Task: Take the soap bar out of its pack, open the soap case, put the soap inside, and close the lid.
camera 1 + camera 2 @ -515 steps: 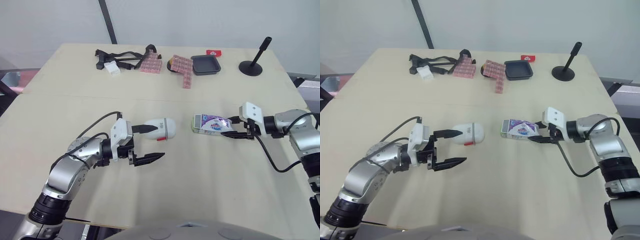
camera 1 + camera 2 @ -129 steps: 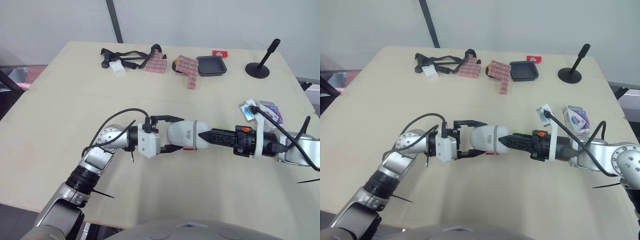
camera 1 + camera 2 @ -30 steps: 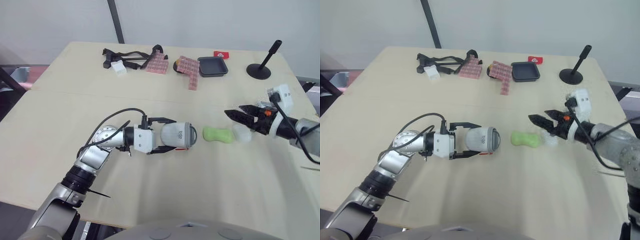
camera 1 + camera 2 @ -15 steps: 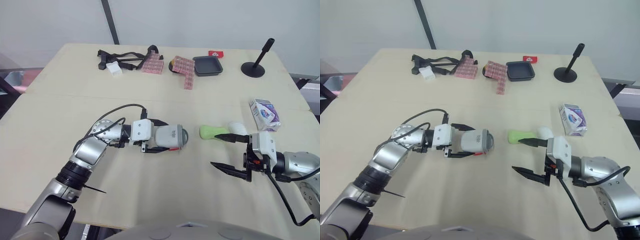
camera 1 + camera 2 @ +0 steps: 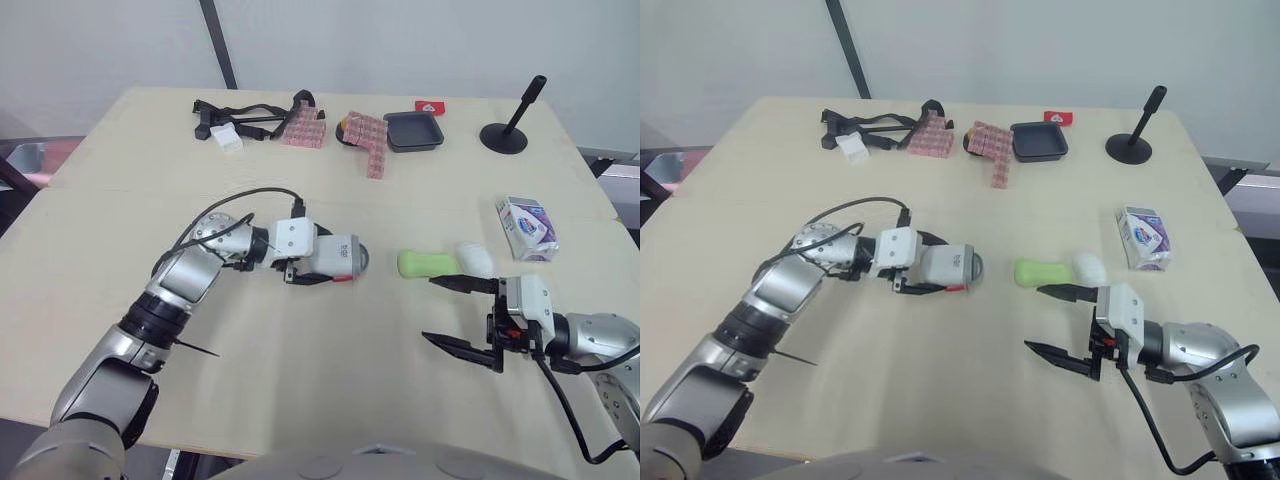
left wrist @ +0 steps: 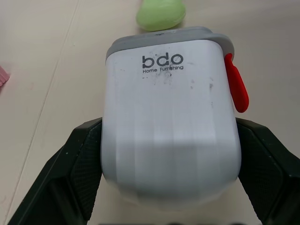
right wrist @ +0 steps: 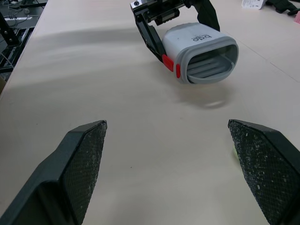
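A white soap case (image 5: 335, 260) with a grey rim and a red latch lies on its side on the table, its open mouth facing the green soap bar (image 5: 428, 263). My left gripper (image 5: 322, 263) is shut on the soap case (image 6: 168, 117), one finger on each flank. A white rounded cap (image 5: 473, 259) touches the soap's right end. The purple-and-white soap pack (image 5: 527, 227) lies further right. My right gripper (image 5: 428, 309) hovers open in front of the soap, with nothing between its fingers (image 7: 79, 164). The right wrist view looks at the soap case's ribbed opening (image 7: 208, 58).
Along the far edge lie a black strap (image 5: 245, 117), pink block packs (image 5: 372, 140), a black tray (image 5: 414, 130), a red card (image 5: 428, 105) and a black stand (image 5: 508, 130). A seam in the table (image 5: 130, 190) runs across behind the arms.
Over the last second my right gripper has barely moved on the near side of the soap, staying open. The left gripper keeps the case and has shifted it slightly.
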Robot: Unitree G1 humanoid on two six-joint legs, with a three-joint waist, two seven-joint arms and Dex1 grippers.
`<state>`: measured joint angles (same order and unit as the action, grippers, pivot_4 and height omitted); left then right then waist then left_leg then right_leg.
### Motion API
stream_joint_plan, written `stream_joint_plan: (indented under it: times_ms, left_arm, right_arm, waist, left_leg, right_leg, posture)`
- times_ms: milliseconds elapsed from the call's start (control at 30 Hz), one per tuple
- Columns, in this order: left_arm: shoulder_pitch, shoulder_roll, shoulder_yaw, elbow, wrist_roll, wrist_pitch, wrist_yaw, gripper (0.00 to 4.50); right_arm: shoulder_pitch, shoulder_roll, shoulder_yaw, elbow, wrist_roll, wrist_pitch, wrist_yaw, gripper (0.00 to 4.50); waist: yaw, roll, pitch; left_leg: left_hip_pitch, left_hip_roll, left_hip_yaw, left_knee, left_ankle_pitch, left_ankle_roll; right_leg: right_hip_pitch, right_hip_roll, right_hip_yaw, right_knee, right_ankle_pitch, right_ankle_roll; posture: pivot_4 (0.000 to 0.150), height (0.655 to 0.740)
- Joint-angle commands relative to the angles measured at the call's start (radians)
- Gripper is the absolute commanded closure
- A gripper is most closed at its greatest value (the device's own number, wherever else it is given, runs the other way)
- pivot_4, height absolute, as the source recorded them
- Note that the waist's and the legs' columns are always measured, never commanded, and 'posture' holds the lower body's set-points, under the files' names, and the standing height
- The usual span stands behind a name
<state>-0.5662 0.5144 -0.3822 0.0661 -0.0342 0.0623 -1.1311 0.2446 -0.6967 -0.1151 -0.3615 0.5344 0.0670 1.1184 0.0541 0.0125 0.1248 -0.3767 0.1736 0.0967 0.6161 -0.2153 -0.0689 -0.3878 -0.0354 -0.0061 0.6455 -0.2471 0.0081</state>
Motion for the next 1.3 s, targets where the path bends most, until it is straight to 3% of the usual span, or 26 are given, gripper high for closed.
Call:
stream_joint_plan:
  times_ms: [33,367,1300]
  left_arm:
    - [-0.036,-0.016,-0.007,-0.005,0.009,0.01,-0.006,1.03]
    - [-0.112,-0.028,-0.085,0.03,0.054,0.053,-0.08,1.03]
    - [-0.246,-0.088,-0.182,0.062,0.183,0.208,-0.111,1.03]
  right_arm:
    - [0.014,0.013,-0.015,-0.02,0.015,-0.006,-0.008,0.05]
    - [0.042,0.057,-0.034,-0.01,0.013,-0.001,-0.064,0.05]
    - [0.048,0.079,-0.033,-0.026,0.004,-0.002,-0.098,0.05]
  waist:
    - [0.001,0.0,0.0]
    - [0.001,0.0,0.0]
    - [0.002,0.0,0.0]
  left_leg:
    - [0.0,0.0,0.0,0.0,0.0,0.0]
    - [0.0,0.0,0.0,0.0,0.0,0.0]
    - [-0.002,-0.001,0.0,0.0,0.0,0.0]
  right_leg:
    - [0.0,0.0,0.0,0.0,0.0,0.0]
    - [-0.001,0.0,0.0,0.001,0.0,0.0]
    - [-0.001,-0.001,0.0,0.001,0.0,-0.001]
  posture:
    - [0.15,0.74]
    - [0.15,0.74]
    - [0.15,0.74]
